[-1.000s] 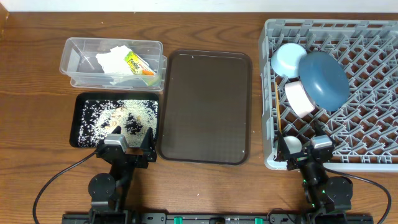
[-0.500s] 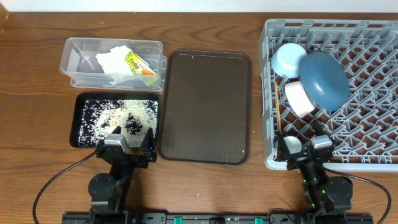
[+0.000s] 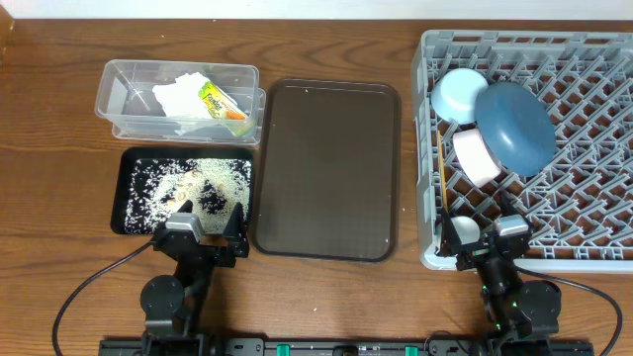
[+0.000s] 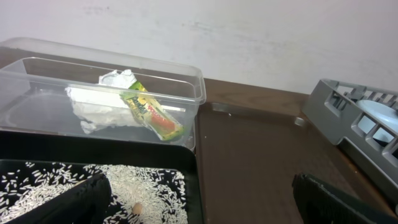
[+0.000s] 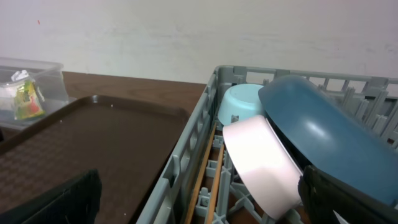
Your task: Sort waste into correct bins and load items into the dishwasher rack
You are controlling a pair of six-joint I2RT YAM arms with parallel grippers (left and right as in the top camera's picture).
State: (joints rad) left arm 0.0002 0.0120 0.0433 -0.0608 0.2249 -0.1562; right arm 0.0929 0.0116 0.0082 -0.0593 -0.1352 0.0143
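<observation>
Item 1: serving tray [image 3: 326,168]. Dark brown, rectangular, with rounded corners, a raised rim and a finely textured floor. Lay flat at the centre of the overhead view, long sides running from 12 to 6 o'clock.
Item 2: worktop [image 3: 59,119]. Brown wood, grain running from 9 to 3 o'clock. Carried the tray.
Item 3: wall [image 4: 249,37]. Off-white, faintly scuffed. Stood along the worktop's 12 o'clock edge.
</observation>
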